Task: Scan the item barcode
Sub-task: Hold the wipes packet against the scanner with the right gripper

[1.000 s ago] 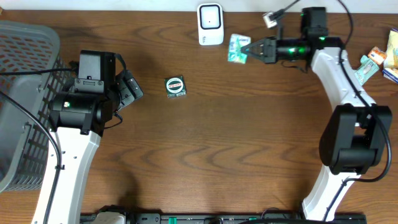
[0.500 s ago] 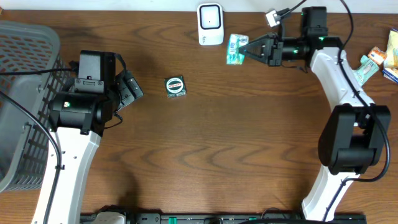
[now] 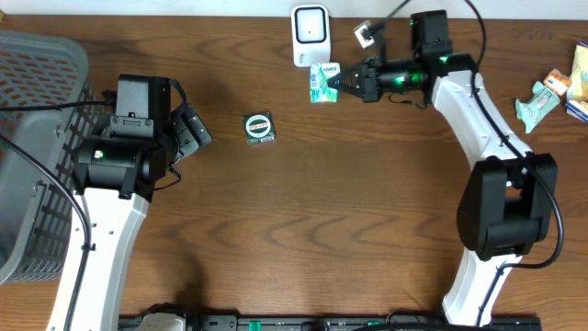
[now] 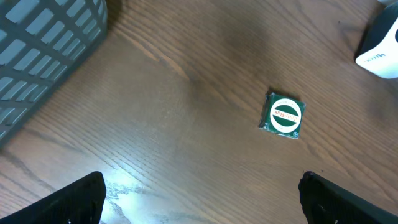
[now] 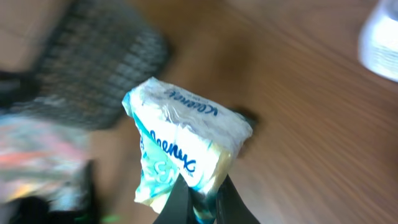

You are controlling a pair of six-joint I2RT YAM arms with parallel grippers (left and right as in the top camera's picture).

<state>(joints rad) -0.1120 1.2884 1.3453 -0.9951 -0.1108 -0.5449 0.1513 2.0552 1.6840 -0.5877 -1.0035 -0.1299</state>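
My right gripper (image 3: 344, 83) is shut on the edge of a white and teal Kleenex tissue pack (image 3: 323, 81), held above the table just below and right of the white scanner (image 3: 310, 35). The right wrist view shows the tissue pack (image 5: 186, 143) pinched between the right gripper's (image 5: 200, 202) narrow jaws, and the scanner (image 5: 380, 40) blurred at the top right. I see no barcode on the pack. My left gripper (image 4: 202, 202) stands wide open over bare wood beside the basket, holding nothing. A small green square packet (image 3: 259, 127) lies flat right of it.
A grey mesh basket (image 3: 37, 138) fills the left edge, close behind the left arm. More packaged items (image 3: 537, 101) lie at the far right edge. The green packet (image 4: 283, 116) and a scanner corner (image 4: 379, 46) show in the left wrist view.
My right arm has swung left with the tissue pack, from right of the scanner to close beside it. The left arm and green packet have not moved.
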